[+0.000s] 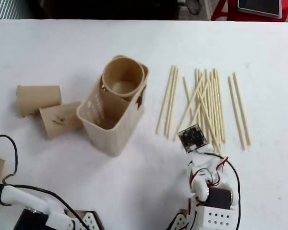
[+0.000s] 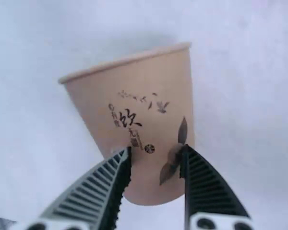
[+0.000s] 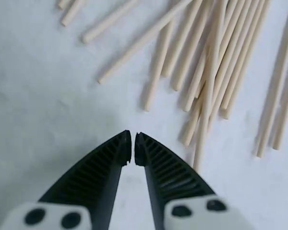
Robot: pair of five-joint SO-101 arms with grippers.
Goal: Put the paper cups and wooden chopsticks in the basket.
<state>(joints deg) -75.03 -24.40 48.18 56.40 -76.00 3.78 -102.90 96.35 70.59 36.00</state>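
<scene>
One paper cup in basket, two cups beside

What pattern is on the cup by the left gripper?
Dark characters and a leaf motif on the tan cup; clearest in left wrist view.

we find the basket left of the table's middle, with one paper cup standing in its twelve o'clock end. from the basket, a second cup and a third cup lie side by side at nine o'clock, and the chopsticks lie spread at three o'clock.
</scene>
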